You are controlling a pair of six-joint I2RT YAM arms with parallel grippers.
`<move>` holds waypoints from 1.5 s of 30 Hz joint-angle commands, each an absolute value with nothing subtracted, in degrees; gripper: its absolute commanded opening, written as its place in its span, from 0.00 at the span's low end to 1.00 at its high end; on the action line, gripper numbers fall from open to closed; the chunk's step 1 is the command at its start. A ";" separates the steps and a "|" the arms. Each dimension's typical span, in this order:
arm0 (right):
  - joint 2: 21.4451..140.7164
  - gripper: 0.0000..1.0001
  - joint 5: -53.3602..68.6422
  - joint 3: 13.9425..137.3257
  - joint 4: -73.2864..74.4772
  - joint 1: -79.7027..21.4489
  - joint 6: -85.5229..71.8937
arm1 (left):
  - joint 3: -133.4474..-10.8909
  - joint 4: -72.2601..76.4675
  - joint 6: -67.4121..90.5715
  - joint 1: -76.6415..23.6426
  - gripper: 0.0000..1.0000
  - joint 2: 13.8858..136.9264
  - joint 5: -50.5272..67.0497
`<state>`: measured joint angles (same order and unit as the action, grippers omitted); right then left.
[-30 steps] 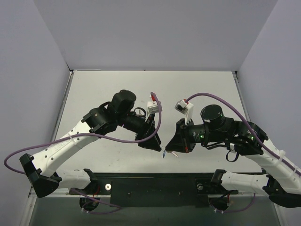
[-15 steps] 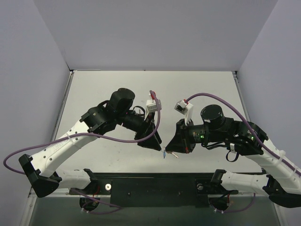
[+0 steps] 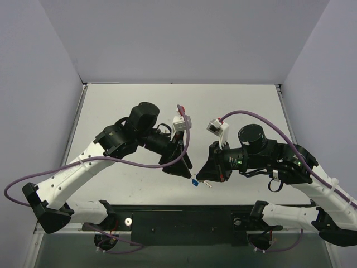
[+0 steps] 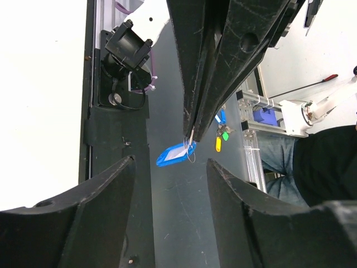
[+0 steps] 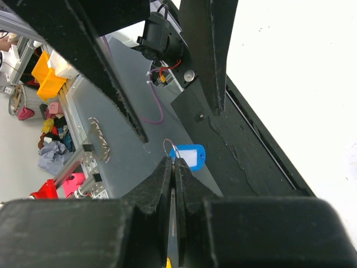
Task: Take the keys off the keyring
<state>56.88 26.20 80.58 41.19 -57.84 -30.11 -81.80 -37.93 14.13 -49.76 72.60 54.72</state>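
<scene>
The blue keyring hangs just below the left end effector, which is partly open, while the right end effector, seemingly closed on a key, holds it from the opposite side.

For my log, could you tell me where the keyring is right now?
The keyring hangs in the air between the two end effectors, near the table's front edge, at the left end effector tips.

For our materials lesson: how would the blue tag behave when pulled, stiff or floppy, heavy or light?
The blue tag dangles from a thin wire ring at the left claw, so it is probably light and apt to swing. Its flat, even shape suggests stiff plastic, unlikely to bend.
</scene>
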 commanded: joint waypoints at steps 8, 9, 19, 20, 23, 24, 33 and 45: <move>57.30 0.00 26.63 82.44 40.96 -58.18 -29.62 | -83.85 -34.98 14.68 -49.48 0.47 74.00 57.39; 57.22 0.00 26.54 82.44 40.96 -58.18 -29.71 | -83.85 -34.63 14.85 -49.57 0.46 74.35 57.57; 57.04 0.00 26.28 82.09 41.04 -58.10 -29.79 | -83.32 -33.05 16.26 -50.10 0.38 74.79 58.36; 57.13 0.00 26.19 82.09 41.04 -58.18 -29.71 | -83.32 -33.05 16.26 -50.36 0.37 74.79 58.45; 56.87 0.00 26.10 82.09 41.04 -58.18 -29.71 | -83.14 -32.87 16.26 -50.97 0.37 74.97 58.54; 56.87 0.00 25.93 82.09 40.96 -58.18 -29.71 | -82.97 -32.70 16.43 -51.15 0.37 75.06 58.62; 56.69 0.00 25.75 81.83 41.04 -58.10 -29.79 | -82.97 -32.52 16.44 -52.65 0.32 75.50 58.89; 56.16 0.00 26.02 81.30 41.04 -58.10 -29.97 | -84.02 -33.13 16.35 -53.44 0.00 76.38 58.19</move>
<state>56.88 25.80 80.58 42.13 -57.84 -29.93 -81.80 -35.35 17.10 -52.90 75.94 57.93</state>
